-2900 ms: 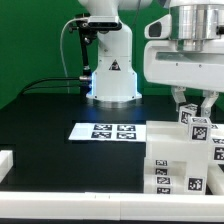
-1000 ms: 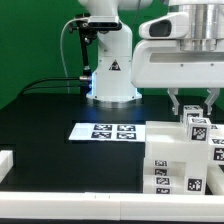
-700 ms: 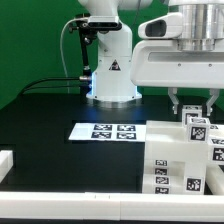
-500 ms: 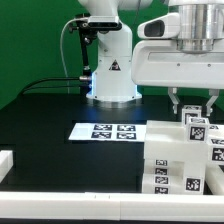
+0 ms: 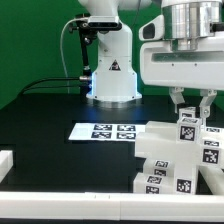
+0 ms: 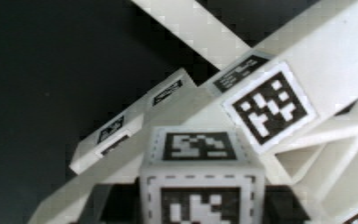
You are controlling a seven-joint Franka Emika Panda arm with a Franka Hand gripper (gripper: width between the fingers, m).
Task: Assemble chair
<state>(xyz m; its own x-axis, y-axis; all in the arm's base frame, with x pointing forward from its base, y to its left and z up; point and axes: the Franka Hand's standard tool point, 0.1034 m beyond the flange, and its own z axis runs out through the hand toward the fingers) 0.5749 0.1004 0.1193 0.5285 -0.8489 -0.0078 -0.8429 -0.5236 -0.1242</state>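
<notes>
The gripper [image 5: 190, 100] hangs over the chair [image 5: 180, 155], its jaws set narrowly on either side of the tagged top block at the exterior view's right; contact looks likely, but I cannot tell if it is gripped. The chair sits tilted on the black bench [image 5: 50, 125], just beside the marker board [image 5: 108, 131]

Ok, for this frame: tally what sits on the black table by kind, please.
Chair assembly, white tagged pieces joined or stacked as one cluster: 1
Marker board: 1
White block at the exterior view's left edge: 1
Total: 3
</notes>
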